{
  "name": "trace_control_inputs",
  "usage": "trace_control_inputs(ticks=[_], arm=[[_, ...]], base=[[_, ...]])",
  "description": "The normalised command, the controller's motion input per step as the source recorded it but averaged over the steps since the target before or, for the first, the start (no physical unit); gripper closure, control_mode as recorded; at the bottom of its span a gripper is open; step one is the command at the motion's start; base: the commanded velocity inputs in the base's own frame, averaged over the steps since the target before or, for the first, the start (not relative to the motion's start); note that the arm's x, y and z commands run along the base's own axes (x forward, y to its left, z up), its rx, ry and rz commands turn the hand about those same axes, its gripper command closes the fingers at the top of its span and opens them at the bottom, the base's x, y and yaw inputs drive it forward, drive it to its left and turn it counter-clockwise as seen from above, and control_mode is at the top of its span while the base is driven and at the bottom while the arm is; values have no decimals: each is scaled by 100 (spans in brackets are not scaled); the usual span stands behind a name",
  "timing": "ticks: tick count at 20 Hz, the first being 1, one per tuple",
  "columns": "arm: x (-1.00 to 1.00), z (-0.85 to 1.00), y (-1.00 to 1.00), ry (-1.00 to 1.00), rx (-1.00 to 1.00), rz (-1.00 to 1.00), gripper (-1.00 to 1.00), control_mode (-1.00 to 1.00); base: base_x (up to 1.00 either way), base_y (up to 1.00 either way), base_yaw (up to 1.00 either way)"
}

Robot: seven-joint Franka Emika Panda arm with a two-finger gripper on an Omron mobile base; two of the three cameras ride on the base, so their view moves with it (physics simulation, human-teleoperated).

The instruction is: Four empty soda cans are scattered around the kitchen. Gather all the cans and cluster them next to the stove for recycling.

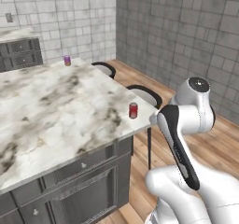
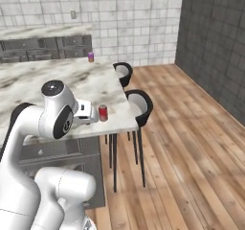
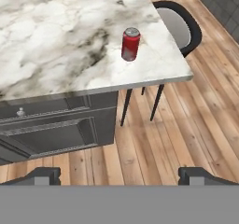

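Observation:
A red soda can stands upright near the corner of the marble island counter. At the counter's far end stands a purple soda can. My gripper is open, with its two dark fingertips wide apart and nothing between them. It hangs well short of the red can, in front of the counter's edge and above the wooden floor. The stove is out of view.
Two black stools stand along the island's right side. Grey drawers and a cabinet front sit under the counter. A back counter with dark drawers runs along the tiled wall. Wooden floor lies to the right.

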Motion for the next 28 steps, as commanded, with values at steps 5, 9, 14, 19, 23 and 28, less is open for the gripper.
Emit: trace_control_inputs(ticks=[5,9,14,19,23,28], arm=[[19,-10,-12,1,0,2,-100,-100],[14,0,-8,3,0,2,-100,-100],[21,-2,0,0,0,1,-100,-100],[28,-12,4,0,0,0,-100,-100],[27,-2,11,0,0,0,-100,-100],[28,-6,16,2,0,0,-100,-100]], base=[[17,-8,1],[0,0,0],[0,0,0],[0,0,0],[0,0,0],[0,0,0]])
